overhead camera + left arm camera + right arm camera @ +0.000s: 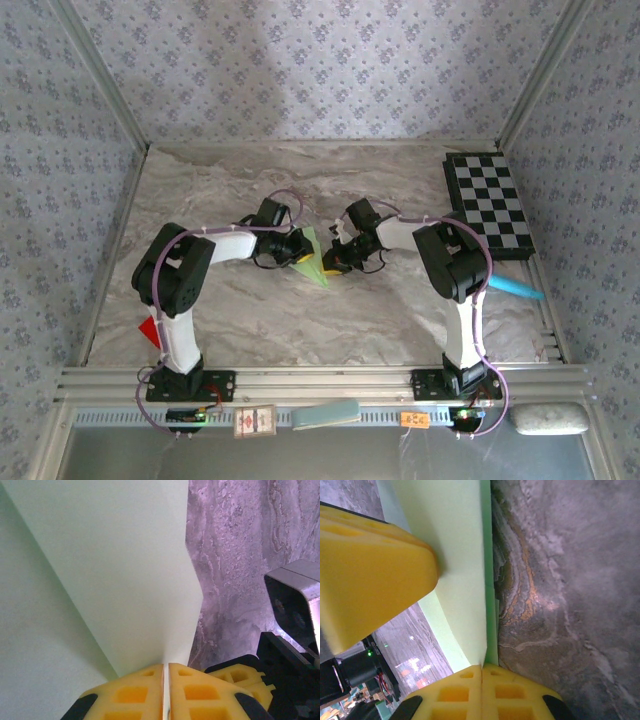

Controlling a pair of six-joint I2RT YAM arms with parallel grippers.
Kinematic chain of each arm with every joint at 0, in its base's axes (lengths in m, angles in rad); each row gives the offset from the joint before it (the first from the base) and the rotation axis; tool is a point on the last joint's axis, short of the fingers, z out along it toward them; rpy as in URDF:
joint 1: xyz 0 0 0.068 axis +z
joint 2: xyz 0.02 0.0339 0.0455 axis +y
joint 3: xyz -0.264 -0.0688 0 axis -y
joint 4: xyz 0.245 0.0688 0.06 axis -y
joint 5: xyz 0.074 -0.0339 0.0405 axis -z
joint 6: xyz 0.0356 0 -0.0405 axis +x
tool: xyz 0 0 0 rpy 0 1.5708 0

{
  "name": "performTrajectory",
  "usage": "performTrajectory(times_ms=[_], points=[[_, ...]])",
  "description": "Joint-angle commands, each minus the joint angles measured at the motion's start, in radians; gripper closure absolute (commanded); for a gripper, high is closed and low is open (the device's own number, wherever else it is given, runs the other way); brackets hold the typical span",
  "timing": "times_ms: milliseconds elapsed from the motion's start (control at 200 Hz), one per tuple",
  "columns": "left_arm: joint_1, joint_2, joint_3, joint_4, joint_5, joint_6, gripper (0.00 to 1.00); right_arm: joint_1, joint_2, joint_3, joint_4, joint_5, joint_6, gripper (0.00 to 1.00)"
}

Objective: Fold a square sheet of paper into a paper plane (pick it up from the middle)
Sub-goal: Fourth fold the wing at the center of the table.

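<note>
The pale green paper plane is held between both grippers at mid-table, its point toward the near side. My left gripper is shut on it from the left. In the left wrist view, the yellow pads pinch the paper's folded edge. My right gripper is shut on it from the right. The right wrist view has its pads closed on the green fold. One of the left gripper's yellow fingers presses the paper from the other side.
A black-and-white checkerboard lies at the back right. A light-blue stick lies by the right arm, and a red triangle by the left arm. A light-blue card rests on the front rail.
</note>
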Motion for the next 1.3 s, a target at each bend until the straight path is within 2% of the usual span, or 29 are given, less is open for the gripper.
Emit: performTrajectory(times_ms=[0,700,1069,1294], points=[[0.008,0.015,-0.009,0.010,-0.012,-0.005,0.90,0.001,0.061,-0.010,-0.089,0.118,-0.018,0.95],[0.011,-0.001,-0.032,0.004,-0.037,-0.016,0.90,0.004,0.063,-0.004,-0.092,0.111,-0.029,0.83],[0.011,0.017,-0.017,0.008,-0.020,-0.016,0.89,0.006,0.068,-0.003,-0.115,0.139,-0.038,0.88],[0.012,0.028,-0.017,-0.025,-0.036,-0.018,0.89,0.007,0.069,-0.002,-0.114,0.140,-0.037,0.88]])
